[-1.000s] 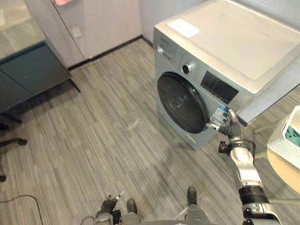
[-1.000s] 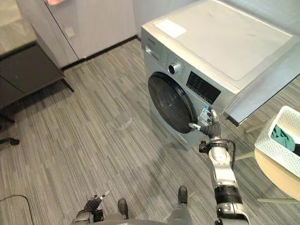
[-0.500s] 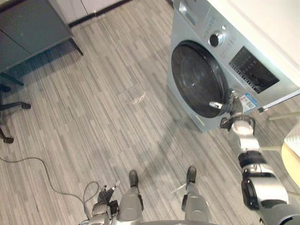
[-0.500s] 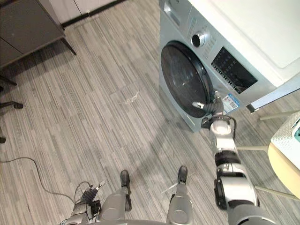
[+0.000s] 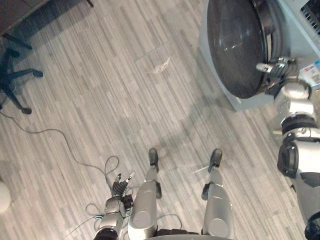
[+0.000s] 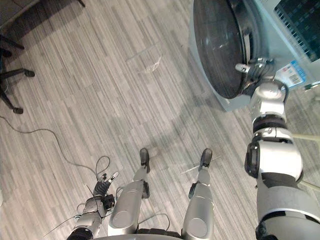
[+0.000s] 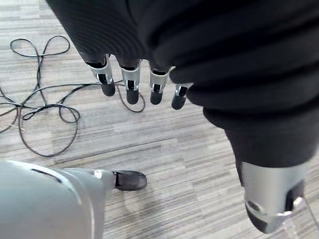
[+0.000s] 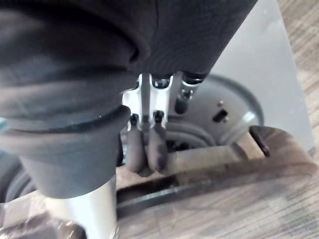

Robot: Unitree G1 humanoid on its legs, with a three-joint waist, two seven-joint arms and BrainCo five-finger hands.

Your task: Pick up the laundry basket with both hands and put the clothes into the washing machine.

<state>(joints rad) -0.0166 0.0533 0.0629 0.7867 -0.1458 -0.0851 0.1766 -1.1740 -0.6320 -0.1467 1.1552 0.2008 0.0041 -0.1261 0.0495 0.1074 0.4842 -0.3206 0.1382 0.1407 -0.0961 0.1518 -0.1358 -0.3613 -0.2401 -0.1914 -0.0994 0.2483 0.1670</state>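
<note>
The washing machine [image 5: 300,25] stands at the upper right, and its round dark glass door [image 5: 235,45] is swung partly away from the front. My right hand [image 5: 274,67] is at the door's free edge. Its fingers [image 8: 147,149] are hooked over the door's rim [image 8: 224,164], and the grey opening [image 8: 219,114] lies behind them. My left hand [image 5: 120,186] hangs low at my side above the wood-look floor. Its fingers [image 7: 130,89] are relaxed and hold nothing.
An office chair's base [image 5: 15,75] stands at the far left, with a dark desk leg above it. A small pale scrap [image 5: 161,65] lies on the floor left of the machine. A white rounded object [image 5: 2,197] shows at the left edge.
The camera has tilted down and come closer to the machine. The door, shut a second ago, now stands partly open with my right hand still on its edge.
</note>
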